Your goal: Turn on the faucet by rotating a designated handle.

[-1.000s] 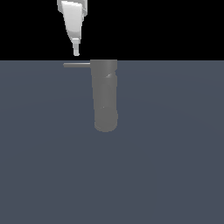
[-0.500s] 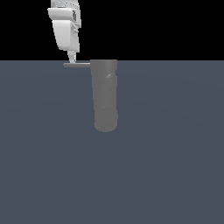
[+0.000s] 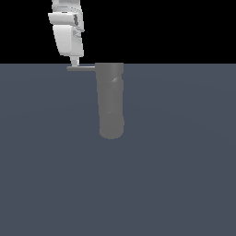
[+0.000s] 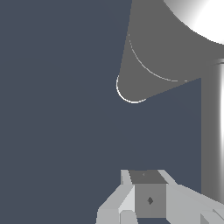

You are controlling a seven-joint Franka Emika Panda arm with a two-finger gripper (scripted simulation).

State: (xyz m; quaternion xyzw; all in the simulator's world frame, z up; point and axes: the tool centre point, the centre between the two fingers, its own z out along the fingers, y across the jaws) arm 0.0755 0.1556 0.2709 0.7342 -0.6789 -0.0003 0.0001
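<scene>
In the exterior view, the faucet is a plain matte grey cylinder standing upright on a flat slate-blue floor, its lower end rounded and its top cut flat. It sits a little toward the exterior view's left of centre. The handle is a thin, straight, light-grey rod jutting sideways from the cylinder's top toward the exterior view's left. The gripper, white and boxy with flat facets, hangs directly above the rod's outer end, its narrow fingertip reaching down to the rod and appearing to touch it. From this side the fingers overlap, so whether they are spread or closed cannot be told.

In the wrist view, the faucet shows as a smooth grey tapering body with a rounded end, a bright highlight at one corner. A pale grey straight bar, probably the handle, runs along the frame's edge. The gripper's angular white-grey housing is close to the camera; its finger gap is not visible.
</scene>
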